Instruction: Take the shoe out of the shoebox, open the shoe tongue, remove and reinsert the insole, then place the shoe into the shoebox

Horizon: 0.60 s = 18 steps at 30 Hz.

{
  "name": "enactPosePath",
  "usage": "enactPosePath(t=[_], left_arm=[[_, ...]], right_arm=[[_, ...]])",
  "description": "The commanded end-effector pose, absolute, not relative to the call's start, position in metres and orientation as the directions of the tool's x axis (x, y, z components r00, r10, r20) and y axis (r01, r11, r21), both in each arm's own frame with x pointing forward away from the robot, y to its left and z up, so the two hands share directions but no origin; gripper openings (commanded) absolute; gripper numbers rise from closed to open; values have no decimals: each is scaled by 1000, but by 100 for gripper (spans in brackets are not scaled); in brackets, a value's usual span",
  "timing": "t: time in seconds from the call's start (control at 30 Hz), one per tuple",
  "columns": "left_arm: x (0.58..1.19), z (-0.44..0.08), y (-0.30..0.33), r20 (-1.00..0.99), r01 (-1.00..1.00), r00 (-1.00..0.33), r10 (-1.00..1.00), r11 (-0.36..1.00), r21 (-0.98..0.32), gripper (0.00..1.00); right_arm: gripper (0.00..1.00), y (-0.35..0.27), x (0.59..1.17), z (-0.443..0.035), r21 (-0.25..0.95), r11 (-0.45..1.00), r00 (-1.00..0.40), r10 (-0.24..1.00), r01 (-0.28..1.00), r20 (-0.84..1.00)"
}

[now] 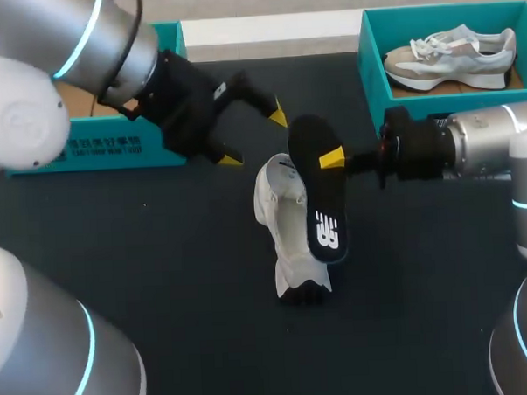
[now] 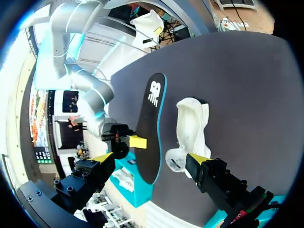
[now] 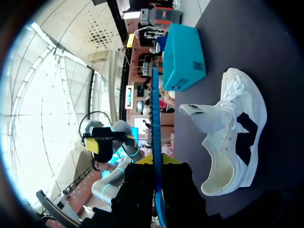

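Dark tabletop (image 1: 161,254) is seen under both arms, with a teal shoebox (image 1: 95,145) at its far left edge and a second teal box (image 1: 376,66) at the far right, in which another shoe (image 1: 450,56) is laid. The white shoe (image 1: 287,227) is set near the middle of the tabletop, outside both boxes; it appears to be standing on its sole with the tongue raised, though this cannot be told for certain.

The black insole (image 1: 320,195) is held clear of the shoe, just above and beside it, its printed face turned upward in the head view. It is pinched at its upper part by the right tool (image 1: 330,160), and in the right wrist view the insole (image 3: 156,118) is seen edge-on, clamped between the fingers of that tool (image 3: 159,164), with the shoe (image 3: 232,137) beside it.

The left tool (image 1: 254,138) is held spread and empty, near the insole's upper end but apart from it. In the left wrist view, insole (image 2: 149,128) and shoe (image 2: 190,130) are seen ahead of its parted fingers (image 2: 199,159).
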<state>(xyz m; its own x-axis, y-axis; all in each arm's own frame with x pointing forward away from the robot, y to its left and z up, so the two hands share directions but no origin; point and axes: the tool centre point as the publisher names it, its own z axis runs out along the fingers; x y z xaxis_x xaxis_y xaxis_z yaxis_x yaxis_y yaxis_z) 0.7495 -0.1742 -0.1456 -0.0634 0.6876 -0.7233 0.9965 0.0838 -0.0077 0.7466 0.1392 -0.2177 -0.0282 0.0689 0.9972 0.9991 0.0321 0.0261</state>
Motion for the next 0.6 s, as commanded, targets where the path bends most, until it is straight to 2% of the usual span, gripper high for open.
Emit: enactPosePath(t=[0.03, 0.2, 0.23, 0.6], left_arm=[[745, -153, -170, -871, 996, -35, 490, 84, 7, 100], [746, -163, -168, -908, 997, -76, 413, 42, -64, 100], [747, -166, -166, -901, 993, -120, 416, 62, -104, 100], [754, -183, -161, -950, 996, -89, 299, 35, -82, 100]], right_arm=[[0, 141, 743, -215, 29, 24, -31, 73, 999, 997], [0, 141, 742, -214, 30, 28, -32, 72, 999, 997], [0, 141, 742, -214, 29, 31, -31, 71, 999, 997], [0, 141, 742, -209, 11, 45, -14, 72, 999, 997]])
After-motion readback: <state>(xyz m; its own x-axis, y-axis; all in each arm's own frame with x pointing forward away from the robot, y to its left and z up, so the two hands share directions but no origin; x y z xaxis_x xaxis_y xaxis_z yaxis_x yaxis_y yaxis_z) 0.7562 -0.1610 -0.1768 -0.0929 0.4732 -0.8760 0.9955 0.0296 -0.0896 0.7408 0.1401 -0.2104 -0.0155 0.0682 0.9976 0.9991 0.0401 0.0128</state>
